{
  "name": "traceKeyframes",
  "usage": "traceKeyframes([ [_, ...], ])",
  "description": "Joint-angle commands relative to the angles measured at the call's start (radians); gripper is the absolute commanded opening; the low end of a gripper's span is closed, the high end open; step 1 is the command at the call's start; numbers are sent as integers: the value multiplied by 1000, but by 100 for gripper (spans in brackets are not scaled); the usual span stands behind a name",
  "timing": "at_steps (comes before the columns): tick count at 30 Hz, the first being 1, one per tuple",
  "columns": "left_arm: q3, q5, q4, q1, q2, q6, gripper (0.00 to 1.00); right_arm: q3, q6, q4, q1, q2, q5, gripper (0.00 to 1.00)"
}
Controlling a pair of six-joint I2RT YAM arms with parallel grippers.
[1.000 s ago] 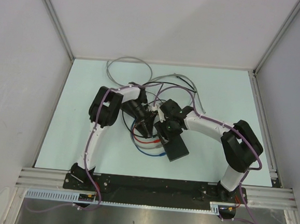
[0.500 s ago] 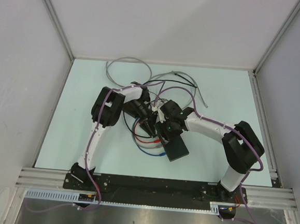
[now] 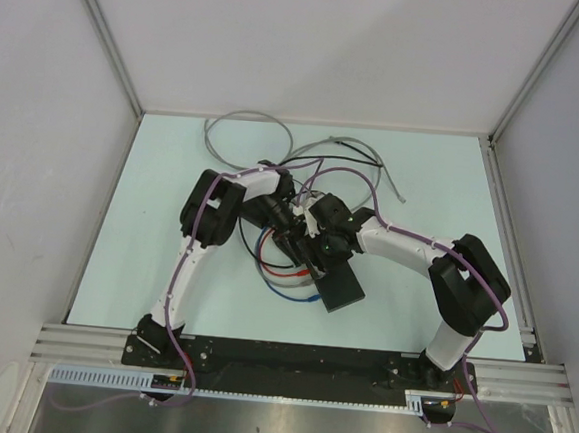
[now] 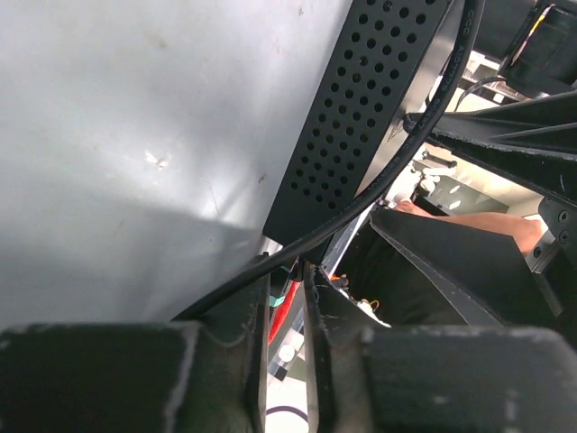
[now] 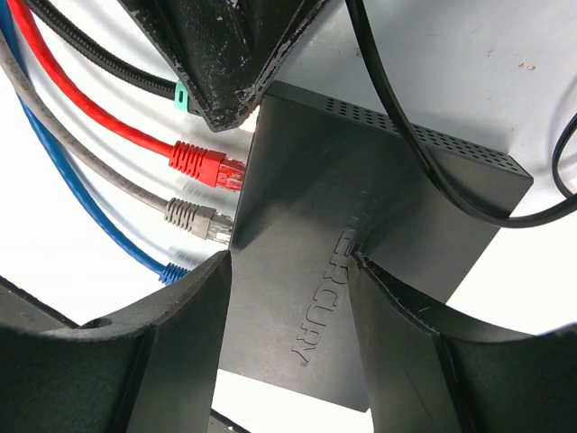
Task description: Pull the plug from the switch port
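The switch [image 5: 315,225] is a flat matte-black box with raised lettering; it also shows in the top view [image 3: 342,289]. Red [image 5: 206,166], grey [image 5: 193,218] and blue [image 5: 171,269] plugs sit in ports along its left edge. My left gripper [image 5: 225,113] is shut on a plug with a teal boot [image 5: 180,95] on a black braided cable, right at the switch's far corner; the plug's tip is hidden. In the left wrist view its fingertips [image 4: 287,271] are almost together beside the perforated side [image 4: 361,117]. My right gripper [image 5: 293,257] is open, its fingers spread over the switch's top.
A thin black cord [image 5: 406,135] crosses the switch's perforated edge. Loose grey cables [image 3: 247,123] loop at the back of the table, and red and blue cables [image 3: 280,276] curl left of the switch. Metal rails [image 3: 508,244] border the table.
My left gripper has moved right, in towards the switch's port edge and the right gripper. The right gripper and the switch have stayed put.
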Motion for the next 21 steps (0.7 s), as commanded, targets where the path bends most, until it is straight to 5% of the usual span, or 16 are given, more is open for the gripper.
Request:
traceKeyframes([
  [1, -47, -222, 71, -55, 122, -108, 14, -95, -23, -36, -12, 114, 59, 61],
  [4, -62, -389, 70, -55, 97, -107, 1, -95, -23, -38, -16, 115, 61, 61],
  [13, -133, -937, 99, -135, -1, -136, 0, -95, -22, -36, -19, 125, 51, 61],
  [21, -59, -675, 51, -106, -48, -107, 0, -95, -23, -28, -27, 105, 50, 61],
])
